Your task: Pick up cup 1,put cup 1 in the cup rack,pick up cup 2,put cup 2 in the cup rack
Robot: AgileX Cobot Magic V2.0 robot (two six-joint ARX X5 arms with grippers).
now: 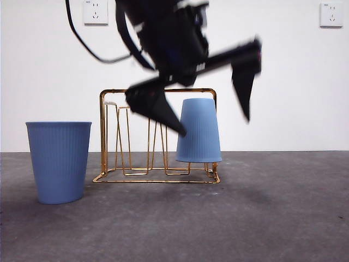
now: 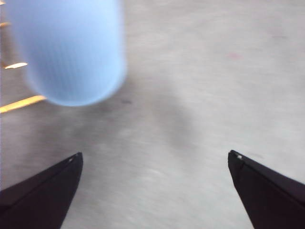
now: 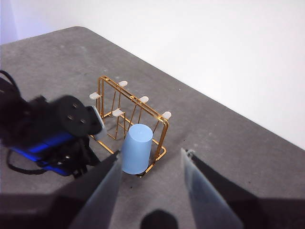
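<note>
One blue cup [image 1: 199, 131] sits upside down on a prong at the 3 o'clock end of the gold wire cup rack [image 1: 103, 136], mouth down just above the rack's base. The other blue cup [image 1: 59, 161] stands upright on the grey counter [image 1: 262, 218], just beside the rack at its 9 o'clock side and apart from it. The left pincer [image 1: 215, 117] hangs blurred above the rack near the inverted cup, its jaws spread wide and holding nothing. The right pincer [image 3: 150, 191] is high over the counter, jaws parted and empty. Two wall sockets [image 1: 95, 12] show on the white wall behind.
</note>
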